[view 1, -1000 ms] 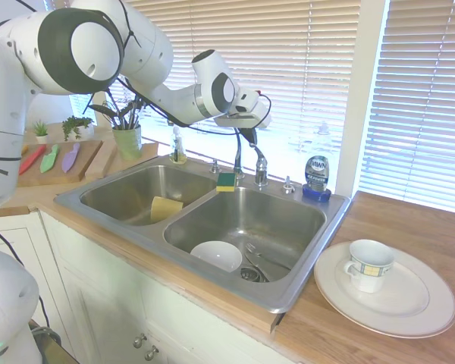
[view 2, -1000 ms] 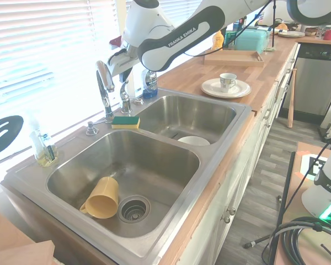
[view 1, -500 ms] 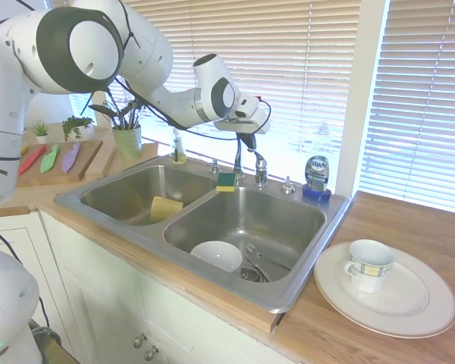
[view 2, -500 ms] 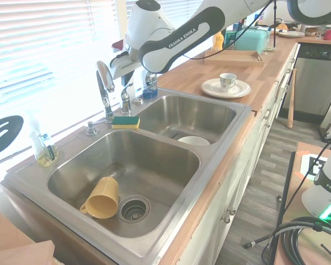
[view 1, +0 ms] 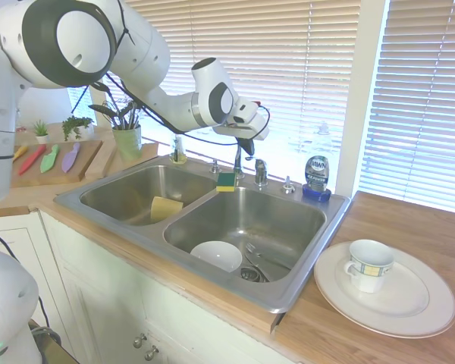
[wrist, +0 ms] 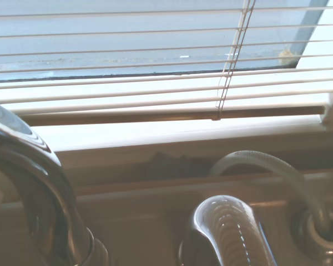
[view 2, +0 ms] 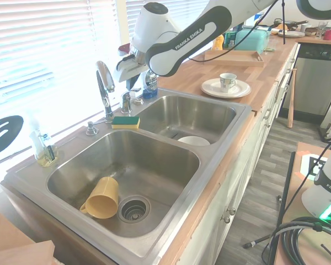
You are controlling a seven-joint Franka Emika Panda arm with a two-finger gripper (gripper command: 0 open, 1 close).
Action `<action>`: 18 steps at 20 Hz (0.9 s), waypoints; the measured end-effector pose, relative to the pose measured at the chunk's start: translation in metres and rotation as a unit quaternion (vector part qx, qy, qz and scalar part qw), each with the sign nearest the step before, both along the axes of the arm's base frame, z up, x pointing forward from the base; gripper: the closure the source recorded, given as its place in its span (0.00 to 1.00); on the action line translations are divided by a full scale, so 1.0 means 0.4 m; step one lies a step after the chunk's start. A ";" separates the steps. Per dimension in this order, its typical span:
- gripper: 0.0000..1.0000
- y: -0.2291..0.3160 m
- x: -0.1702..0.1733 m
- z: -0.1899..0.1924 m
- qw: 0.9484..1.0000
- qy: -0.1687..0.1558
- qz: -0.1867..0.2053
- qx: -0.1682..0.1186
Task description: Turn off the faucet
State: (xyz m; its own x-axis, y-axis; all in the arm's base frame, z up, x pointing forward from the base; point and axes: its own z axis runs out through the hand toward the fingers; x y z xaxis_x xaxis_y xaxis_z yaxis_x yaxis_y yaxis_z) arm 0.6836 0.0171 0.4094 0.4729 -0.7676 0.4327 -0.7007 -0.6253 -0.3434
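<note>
Sunlit kitchen sink (view 1: 288, 267): gripper (view 1: 249, 142), fingers' spread unreadable from here, hovers above the faucet (view 2: 105, 88) handle, seemingly needing to lower and push it.

We see a yellow cup (view 2: 102, 197) on its side in one sink basin (view 2: 154, 143), white bowl (view 1: 216, 255) in the other. Green/yellow sponge (view 1: 226, 181) on the divider. Blue soap btl (view 1: 316, 177) at 1 o'clock from bowl; mug (view 1: 368, 265) on plate (view 1: 409, 311) at 3 o'clock
</note>
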 end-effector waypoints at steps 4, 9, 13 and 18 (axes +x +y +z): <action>1.00 -0.005 -0.030 0.006 1.000 0.005 -0.005 0.009; 1.00 -0.018 -0.097 0.020 0.999 0.037 -0.020 0.026; 1.00 -0.036 -0.158 -0.048 0.993 0.109 -0.026 0.040; 1.00 -0.039 -0.217 -0.053 0.990 0.131 -0.032 0.048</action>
